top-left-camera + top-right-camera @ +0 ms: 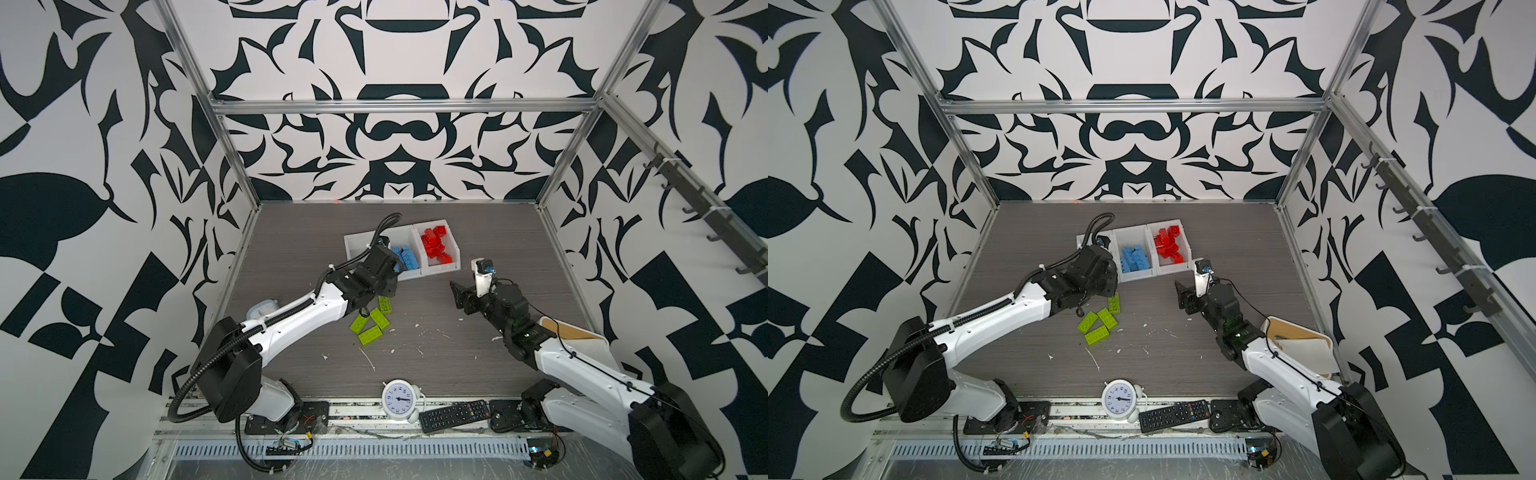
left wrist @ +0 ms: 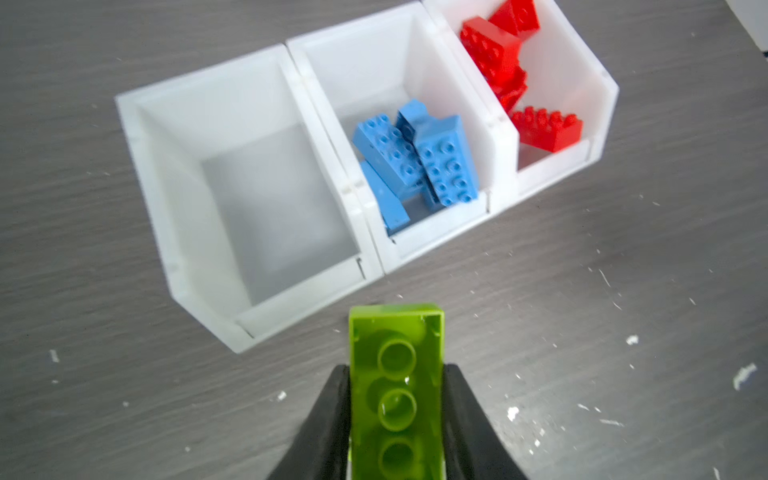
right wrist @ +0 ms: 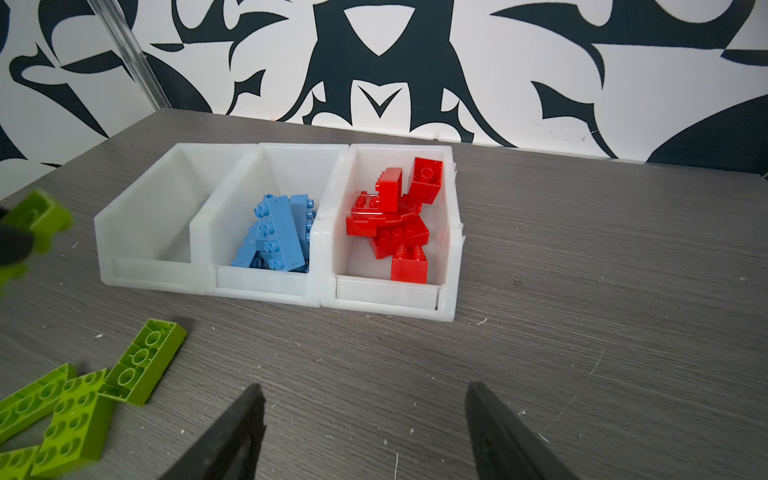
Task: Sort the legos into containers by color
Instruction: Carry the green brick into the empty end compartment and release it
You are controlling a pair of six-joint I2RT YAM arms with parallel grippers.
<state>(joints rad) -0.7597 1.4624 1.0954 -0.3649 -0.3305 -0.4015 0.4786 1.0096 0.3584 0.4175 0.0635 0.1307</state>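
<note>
- While the left gripper (image 2: 397, 368) squeezes one green brick (image 2: 397, 395) tight between its two jaws, that brick hangs over the table (image 2: 623, 270), just in front of the bins (image 2: 166, 199), with its hollow side facing the wrist camera.
- Three white bins stand joined in one row.
- One end bin shows its bare floor.
- The middle bin holds the blue bricks (image 2: 446, 162). I count about four, but they lie in a heap, so I cannot be sure.
- The other end bin holds the red bricks (image 3: 395, 220). They are piled up too, and I cannot count them for sure.
- Four more green bricks (image 1: 379, 319) lie in a bunch on the table, close to the left gripper and apart from the bins. With the held one, that makes five green.
- The right gripper (image 3: 365, 388) has its two jaws wide apart and holds nothing. It hangs over the table in front of the red bricks' bin.
- One clock (image 1: 397, 400) and one remote (image 1: 455, 414) sit side by side at the front edge.
</note>
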